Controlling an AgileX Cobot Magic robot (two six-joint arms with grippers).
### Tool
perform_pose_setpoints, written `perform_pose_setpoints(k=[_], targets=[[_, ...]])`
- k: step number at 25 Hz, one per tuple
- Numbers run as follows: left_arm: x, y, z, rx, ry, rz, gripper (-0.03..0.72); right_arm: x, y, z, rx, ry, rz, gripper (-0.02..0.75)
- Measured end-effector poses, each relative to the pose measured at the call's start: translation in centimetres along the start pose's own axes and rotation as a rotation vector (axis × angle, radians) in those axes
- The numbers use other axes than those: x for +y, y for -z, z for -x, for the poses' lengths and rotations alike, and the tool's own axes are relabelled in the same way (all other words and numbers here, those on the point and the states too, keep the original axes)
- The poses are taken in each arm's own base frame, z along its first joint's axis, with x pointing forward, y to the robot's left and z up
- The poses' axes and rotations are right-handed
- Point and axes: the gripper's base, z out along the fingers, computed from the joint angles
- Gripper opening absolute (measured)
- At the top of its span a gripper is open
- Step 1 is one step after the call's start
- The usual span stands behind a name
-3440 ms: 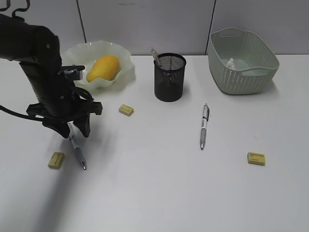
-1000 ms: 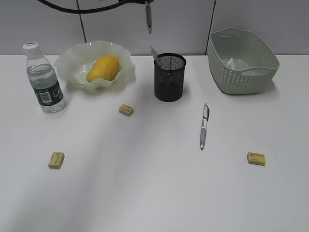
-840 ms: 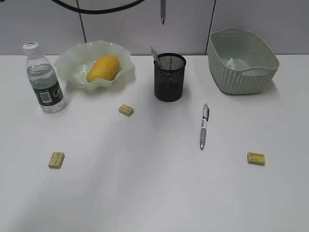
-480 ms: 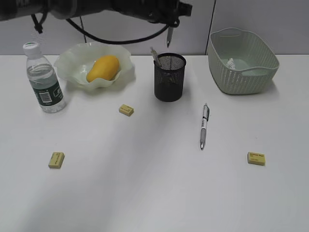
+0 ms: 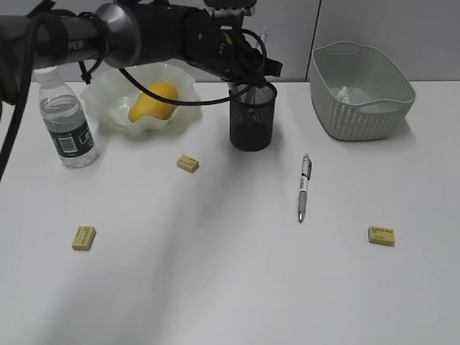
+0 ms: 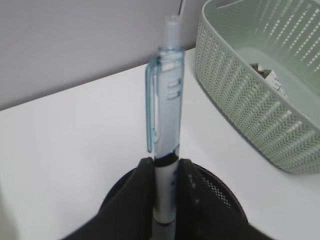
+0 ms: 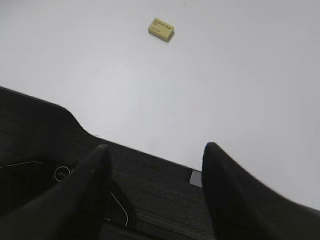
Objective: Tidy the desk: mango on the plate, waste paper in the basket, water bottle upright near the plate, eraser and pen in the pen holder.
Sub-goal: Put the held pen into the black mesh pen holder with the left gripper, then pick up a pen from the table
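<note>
My left gripper point(image 5: 251, 70) point(image 6: 165, 186) is shut on a pale blue pen point(image 6: 165, 115), held upright with its lower end inside the black mesh pen holder point(image 5: 253, 118) point(image 6: 222, 196). A second pen point(image 5: 304, 187) lies on the desk point(image 5: 230, 287) to the holder's right. Three yellow erasers point(image 5: 187, 164) point(image 5: 84, 238) point(image 5: 382, 236) lie loose. The mango point(image 5: 153, 100) rests in the ruffled plate point(image 5: 183, 108). Left of the plate the water bottle point(image 5: 65, 118) stands upright. Waste paper point(image 5: 343, 93) point(image 6: 267, 75) lies in the basket point(image 5: 363, 100) point(image 6: 250, 100). My right gripper point(image 7: 156, 147) is open and empty.
In the right wrist view one eraser point(image 7: 161, 29) lies on the white desk point(image 7: 225, 75), and the desk's near edge runs over a dark surface below the gripper. My left arm point(image 5: 144, 36) stretches across above the plate and mango.
My left arm has come down from above the frame with the pen. The pen has moved right and dropped to inside the pen holder. Nothing on the desk has shifted.
</note>
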Motion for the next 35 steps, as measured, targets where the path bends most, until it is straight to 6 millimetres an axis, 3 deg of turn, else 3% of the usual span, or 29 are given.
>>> perform_pose_setpoints(k=[5,7,11,14,19,24,28,35], targets=[[0.1,-0.4,-0.4,0.009,0.001,0.001,0.12,0.0,0.0,0.0,-0.003,0.002,-0.005,0.459],[0.1,-0.4,-0.4,0.009,0.002,0.001,0.175,0.0,0.0,0.0,-0.003,0.002,-0.005,0.459],[0.0,-0.2,-0.2,0.0,0.017,-0.005,0.355,0.0,0.0,0.0,-0.005,0.002,-0.005,0.459],[-0.2,0.4,0.6,-0.031,0.033,-0.014,0.417,0.0,0.0,0.0,-0.005,0.002,-0.005,0.459],[-0.7,3.2,3.6,-0.12,0.034,-0.027,0.435,0.0,0.0,0.0,-0.005,0.002,-0.005,0.459],[-1.3,7.9,6.8,-0.138,0.025,-0.038,0.436,0.0,0.0,0.0,-0.005,0.002,-0.005,0.459],[-1.5,11.7,7.4,0.015,-0.019,-0.012,0.436,0.0,0.0,0.0,-0.005,0.002,-0.005,0.459],[-0.3,14.8,3.9,0.52,-0.094,0.114,0.436,0.0,0.0,0.1,-0.006,0.002,-0.005,0.459]])
